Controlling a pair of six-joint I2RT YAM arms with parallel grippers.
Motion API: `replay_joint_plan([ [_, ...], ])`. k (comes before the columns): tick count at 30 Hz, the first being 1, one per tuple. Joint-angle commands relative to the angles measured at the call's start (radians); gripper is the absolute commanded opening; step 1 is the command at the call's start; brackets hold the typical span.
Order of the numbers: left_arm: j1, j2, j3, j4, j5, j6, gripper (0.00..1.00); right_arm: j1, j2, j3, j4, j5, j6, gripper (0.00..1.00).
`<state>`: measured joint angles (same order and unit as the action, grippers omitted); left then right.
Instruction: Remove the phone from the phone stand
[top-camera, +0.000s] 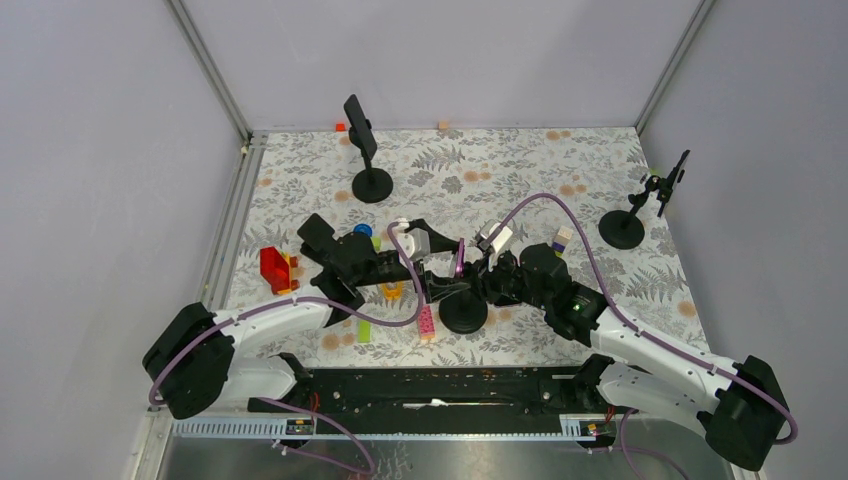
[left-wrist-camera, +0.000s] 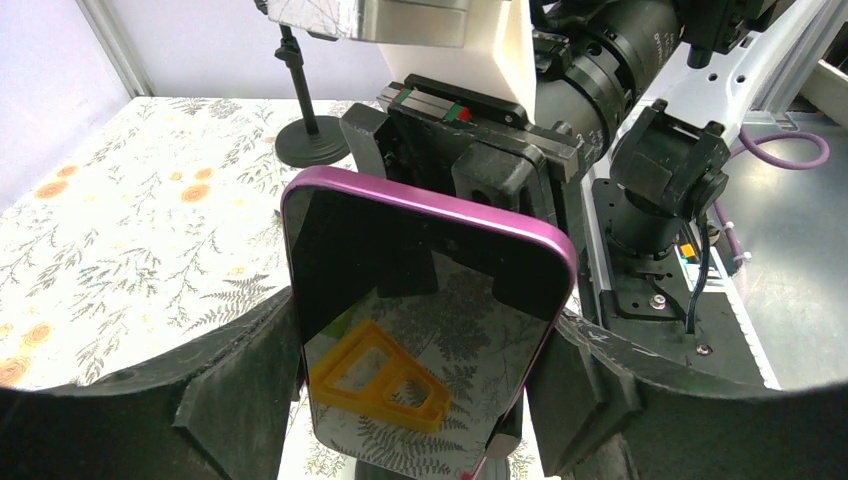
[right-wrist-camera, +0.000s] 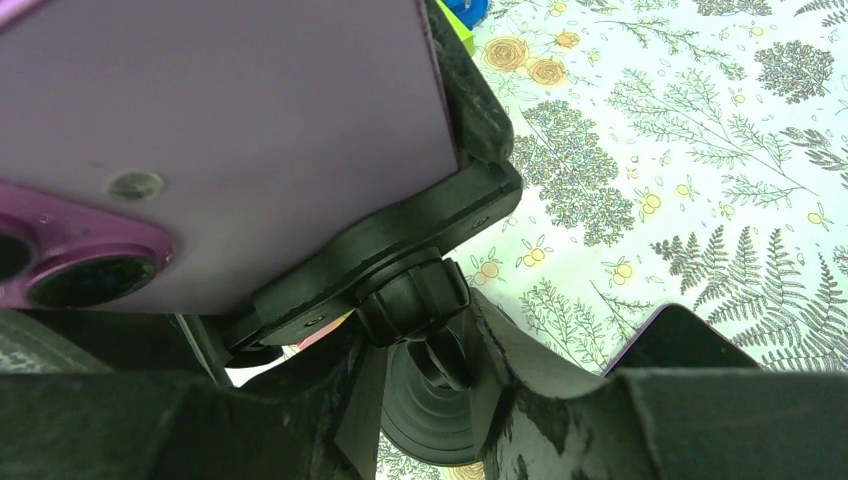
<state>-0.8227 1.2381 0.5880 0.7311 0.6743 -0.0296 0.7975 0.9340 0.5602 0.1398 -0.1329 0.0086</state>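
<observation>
The phone (left-wrist-camera: 420, 300) has a purple case and a dark screen that mirrors a yellow toy. It sits upright in the phone stand (top-camera: 463, 313) at the middle of the table. My left gripper (left-wrist-camera: 420, 400) is shut on the phone, one finger against each long edge. In the right wrist view the phone's lilac back (right-wrist-camera: 230, 130) fills the top left, above the stand's black clamp (right-wrist-camera: 400, 250). My right gripper (right-wrist-camera: 430, 370) is shut on the stand's neck just under the clamp. From above, the left gripper (top-camera: 445, 262) and right gripper (top-camera: 478, 285) meet over the stand.
A second stand (top-camera: 372, 185) holding a black phone stands at the back. An empty third stand (top-camera: 622, 230) is at the right. Toy bricks lie near the left arm: red (top-camera: 275, 268), green (top-camera: 365, 330) and pink (top-camera: 426, 320). Walls close in three sides.
</observation>
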Motion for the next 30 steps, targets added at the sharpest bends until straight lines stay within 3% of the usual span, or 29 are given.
replay_joint_plan([
  [1,-0.184,-0.033,-0.065,-0.223,0.498,-0.189,0.00,-0.127,0.012,0.030,0.227,0.430,0.025,0.00],
  [19,-0.276,-0.020,-0.111,-0.111,0.486,-0.289,0.00,-0.147,0.021,0.036,0.220,0.453,0.030,0.00],
  [30,-0.276,-0.099,-0.134,-0.138,0.286,-0.254,0.00,-0.151,0.014,0.027,0.227,0.466,0.053,0.00],
])
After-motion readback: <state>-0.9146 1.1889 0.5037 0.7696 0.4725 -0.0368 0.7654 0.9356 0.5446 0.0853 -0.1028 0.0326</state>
